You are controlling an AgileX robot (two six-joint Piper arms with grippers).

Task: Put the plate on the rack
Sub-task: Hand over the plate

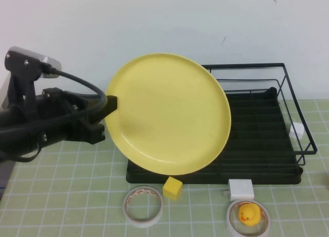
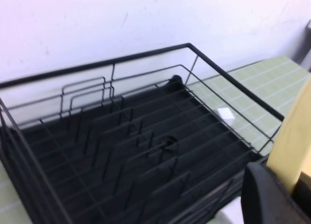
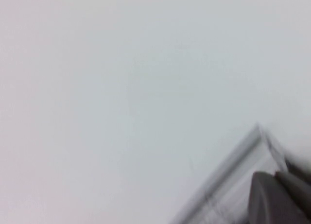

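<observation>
My left gripper point(image 1: 109, 104) is shut on the left rim of the large pale-yellow plate point(image 1: 168, 113). It holds the plate up in the air, tilted with its face toward the camera, over the left part of the black wire rack point(image 1: 267, 139). In the left wrist view the plate's edge point(image 2: 291, 136) sits between the dark fingers point(image 2: 265, 197), with the rack point(image 2: 121, 151) open below. The right arm does not show in the high view. In the right wrist view the right gripper point(image 3: 279, 185) shows as dark fingertips pressed together, against a blank white wall.
In front of the rack lie a small yellow cube point(image 1: 173, 188), a white tape ring point(image 1: 143, 205), a white block point(image 1: 240, 188) and a rubber duck point(image 1: 249, 214) inside a clear ring. A white object point(image 1: 296, 129) sits by the rack's right side.
</observation>
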